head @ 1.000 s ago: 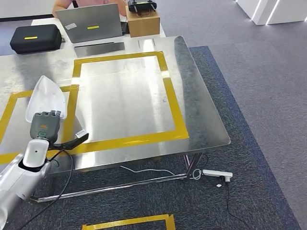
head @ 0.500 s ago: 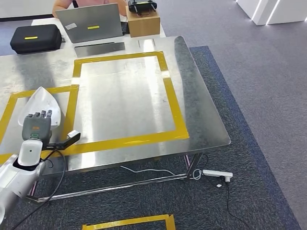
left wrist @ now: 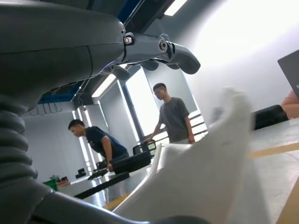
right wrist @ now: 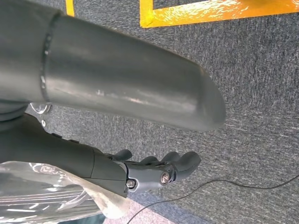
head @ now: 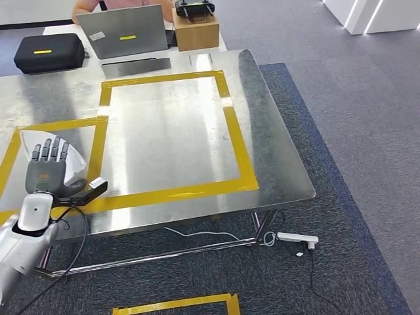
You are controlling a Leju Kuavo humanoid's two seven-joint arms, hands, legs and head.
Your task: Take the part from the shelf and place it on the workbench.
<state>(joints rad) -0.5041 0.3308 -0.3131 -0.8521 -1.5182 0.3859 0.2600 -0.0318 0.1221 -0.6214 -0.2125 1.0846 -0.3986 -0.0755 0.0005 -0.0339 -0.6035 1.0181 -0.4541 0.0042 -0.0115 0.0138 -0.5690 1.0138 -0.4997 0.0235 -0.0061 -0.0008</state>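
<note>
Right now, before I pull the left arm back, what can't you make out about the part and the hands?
- Part: head view, the left hand covers its near side; contact with the table is hidden.
- Part's outline: left wrist view, blurred and cut by the picture's edge.
- Right hand: right wrist view, palm turned away.

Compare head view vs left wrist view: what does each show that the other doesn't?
Head view alone: a wide stretch of the steel workbench with its yellow tape squares, a black case, a cardboard box, a power strip on the carpet.
Left wrist view alone: two people standing in the background beside a bright window.
Both: the left hand, fingers spread above the white part, which lies on the workbench; a laptop at the far side.
</note>
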